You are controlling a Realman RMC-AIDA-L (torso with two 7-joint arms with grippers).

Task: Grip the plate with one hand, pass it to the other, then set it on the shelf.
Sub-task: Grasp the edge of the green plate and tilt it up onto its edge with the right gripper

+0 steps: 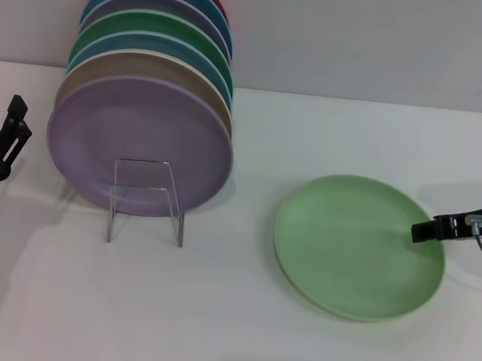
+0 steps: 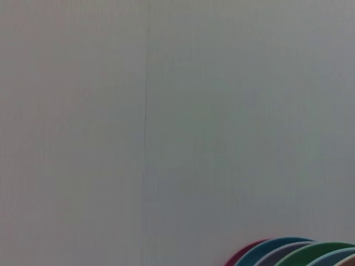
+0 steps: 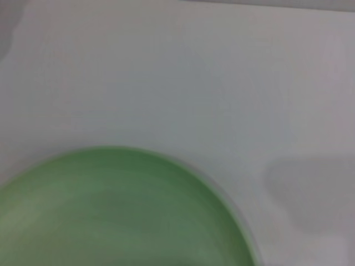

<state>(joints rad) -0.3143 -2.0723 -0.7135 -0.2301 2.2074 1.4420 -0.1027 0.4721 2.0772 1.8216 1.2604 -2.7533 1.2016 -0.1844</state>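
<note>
A row of plates (image 1: 151,93) stood on edge at ten o'clock on the table (image 1: 225,334), leaning one behind another: a lilac plate (image 1: 137,144) in front, then tan, blue, dark green, grey-purple, teal and a red one at the back. The metal wire shelf (image 1: 147,198) stood just before the lilac plate, its thin bars touching that plate's lower face, so the stack filled the space behind the rack. In the left wrist view only the upper rims of those plates showed against a plain pale wall (image 2: 166,111).

The pale green plate (image 1: 359,246) lay flat on the table at about three o'clock from the shelf, well apart from it. The right gripper (image 1: 425,231) reached in from the three o'clock side, its black tip over the plate's right rim; whether its fingers were apart or clamped on the rim could not be told. The right wrist view showed the plate's curved edge against bare table.

The left gripper (image 1: 9,135) hung at the nine o'clock edge, near the lilac plate but apart from it, holding nothing; its finger spacing could not be told either.

The table was white and matte, with soft shadows under the plates and arms, and a grey-white wall rose behind it.
</note>
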